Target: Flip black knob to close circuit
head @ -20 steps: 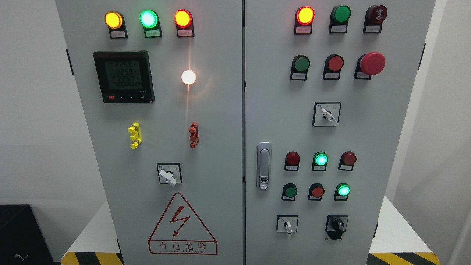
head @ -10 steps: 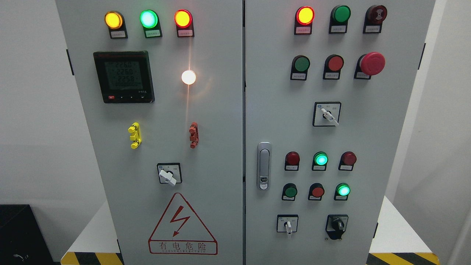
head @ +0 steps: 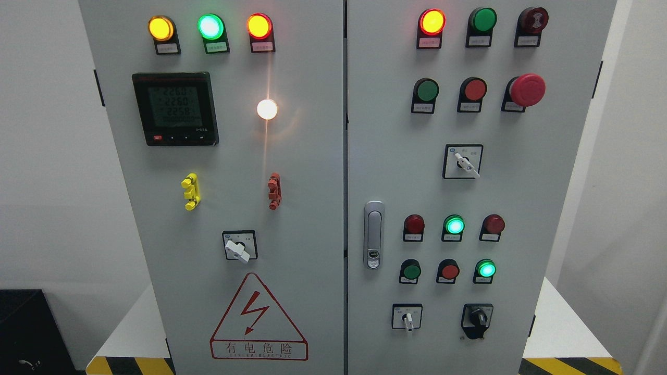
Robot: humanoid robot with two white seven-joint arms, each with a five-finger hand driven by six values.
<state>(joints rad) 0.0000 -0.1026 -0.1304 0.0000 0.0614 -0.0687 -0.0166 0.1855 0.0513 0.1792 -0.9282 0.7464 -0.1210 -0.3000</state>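
Nothing on the cabinet (head: pixel 312 156) has moved since before; neither of my hands is in view, so I cannot tell their state. Reaching has yet to begin: next I must bring a hand to the black knob (head: pixel 477 319) at lower right.

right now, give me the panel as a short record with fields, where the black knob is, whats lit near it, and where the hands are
target: black knob, bottom right of the right door
knob state: untouched, nothing on it
left of knob: white-handled selector, same row
above knob: green lamp, lit
same row as lamp: red button and green button, unlit
door handle: silver latch, left edge of right door
hands: neither in view
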